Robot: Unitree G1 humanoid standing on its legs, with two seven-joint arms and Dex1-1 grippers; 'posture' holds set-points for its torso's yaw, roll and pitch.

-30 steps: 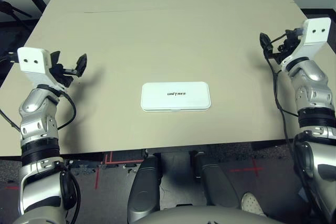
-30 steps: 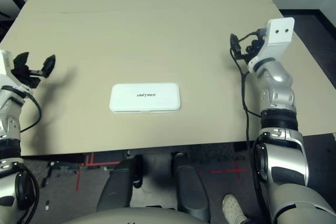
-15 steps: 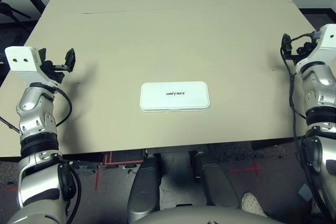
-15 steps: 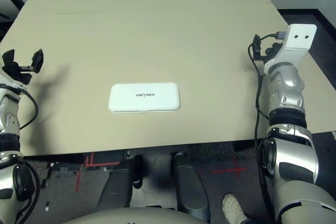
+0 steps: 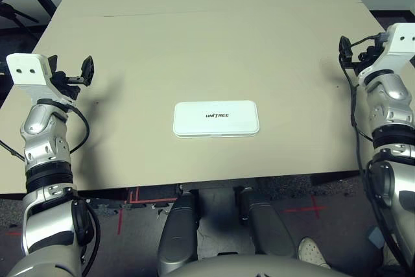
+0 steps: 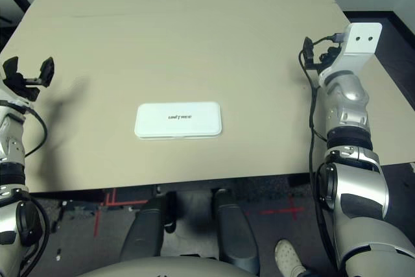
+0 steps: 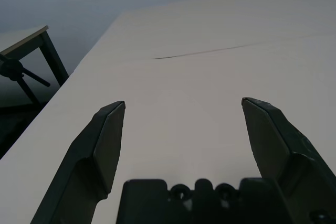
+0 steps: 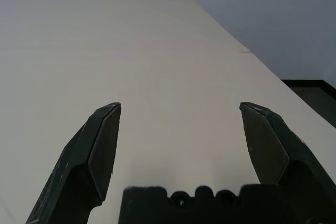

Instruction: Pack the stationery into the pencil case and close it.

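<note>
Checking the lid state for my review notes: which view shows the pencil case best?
Either head view. The left eye view shows the whole pencil case shut, lid print up, on the table. The wrist views look past open fingers at bare tabletop.

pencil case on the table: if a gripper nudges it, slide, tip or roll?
Probably slides: the pencil case lies flat and closed on the smooth table. Tipping or rolling looks unlikely given its low, wide shape. Its hard-looking white shell suggests it is stiff, and its rounded corners may slip from a pinch.

White pencil case (image 5: 216,119), closed, flat, lid up
</note>
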